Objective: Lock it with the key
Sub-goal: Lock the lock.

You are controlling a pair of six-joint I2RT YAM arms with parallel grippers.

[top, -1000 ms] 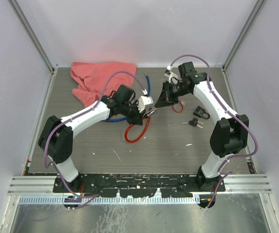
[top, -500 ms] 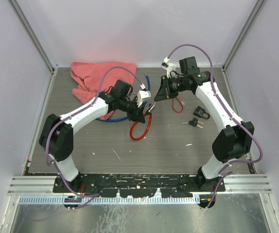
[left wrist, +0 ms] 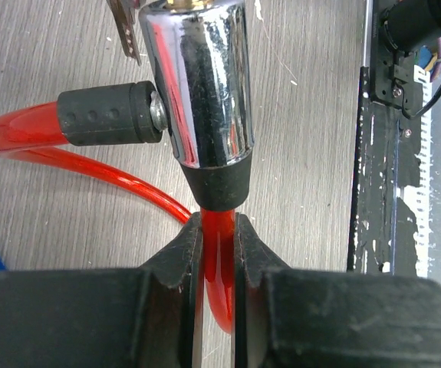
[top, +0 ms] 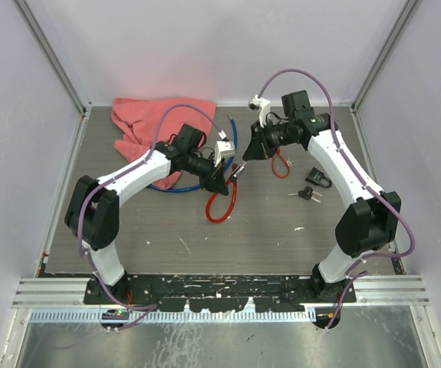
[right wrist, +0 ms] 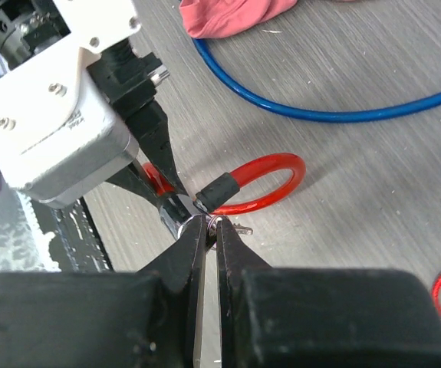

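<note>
The lock is a chrome cylinder (left wrist: 197,84) on a red cable (left wrist: 218,253), held off the table at mid-table (top: 235,170). My left gripper (left wrist: 218,230) is shut on the red cable just below the cylinder's black collar. The cable's black end plug (left wrist: 105,113) sits in the cylinder's side. From the opposite side my right gripper (right wrist: 212,226) is shut on the key (right wrist: 224,224) at the cylinder's end (right wrist: 176,213). A second key on the ring hangs beside it (right wrist: 239,228). The red loop (top: 218,205) trails onto the table.
A pink cloth (top: 155,123) lies at the back left, with a blue cable (top: 174,186) under my left arm. A thin red loop (top: 281,167), a small black padlock (top: 317,178) and loose keys (top: 306,195) lie under my right arm.
The right gripper has shifted a little toward the back with the lock between the grippers. The right arm's elbow has swung outward. The red loop has been drawn closer in.
</note>
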